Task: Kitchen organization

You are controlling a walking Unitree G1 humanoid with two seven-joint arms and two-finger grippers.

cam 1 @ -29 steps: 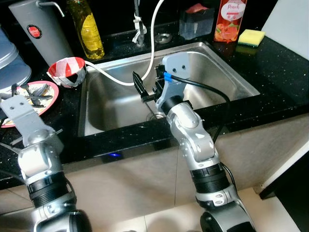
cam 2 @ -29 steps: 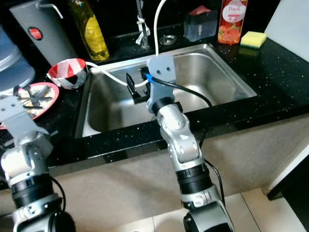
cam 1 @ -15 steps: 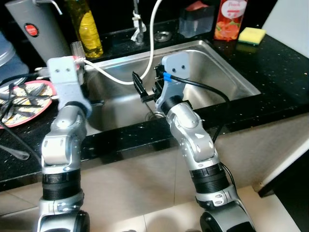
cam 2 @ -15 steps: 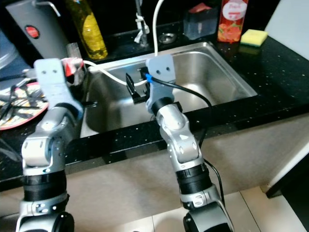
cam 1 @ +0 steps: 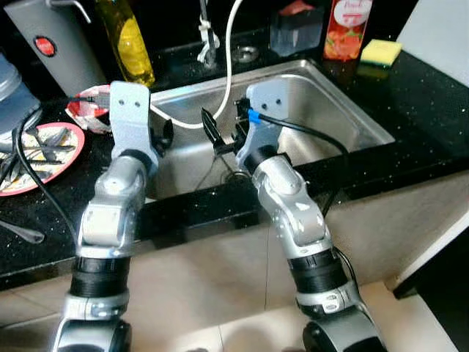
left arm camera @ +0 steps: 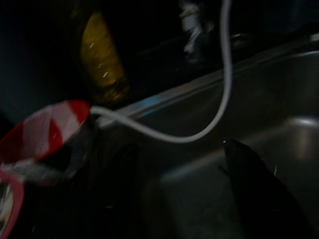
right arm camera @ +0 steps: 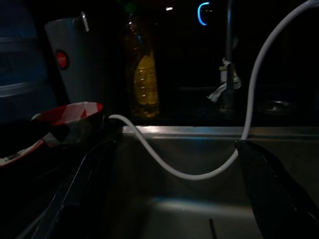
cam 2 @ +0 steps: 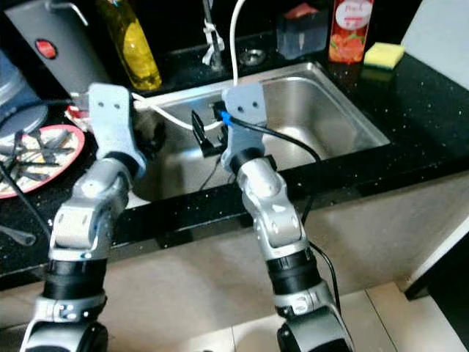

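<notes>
My left gripper (cam 1: 163, 136) hovers open over the left rim of the steel sink (cam 1: 352, 110), just right of a red-and-white striped bowl (cam 1: 88, 111) that its wrist partly hides. In the left wrist view the bowl (left arm camera: 42, 132) lies to one side of the left fingers (left arm camera: 254, 191), with nothing between them. Over the sink's middle, my right gripper (cam 1: 215, 132) is open and empty. A white hose (cam 1: 229, 70) curves from the bowl's side up past the tap. On the left counter sits a pink plate (cam 1: 62, 154) with several dark utensils.
Along the back stand a grey jug (cam 1: 55, 48), a yellow bottle (cam 1: 132, 44), a dark container (cam 1: 297, 29), a peach juice carton (cam 1: 344, 29) and a yellow sponge (cam 1: 381, 53). A spoon (cam 1: 20, 232) lies near the counter's front left edge.
My left arm has swung up from low at the front left and moved right, to the sink's left rim beside the bowl. The right arm has stayed put.
</notes>
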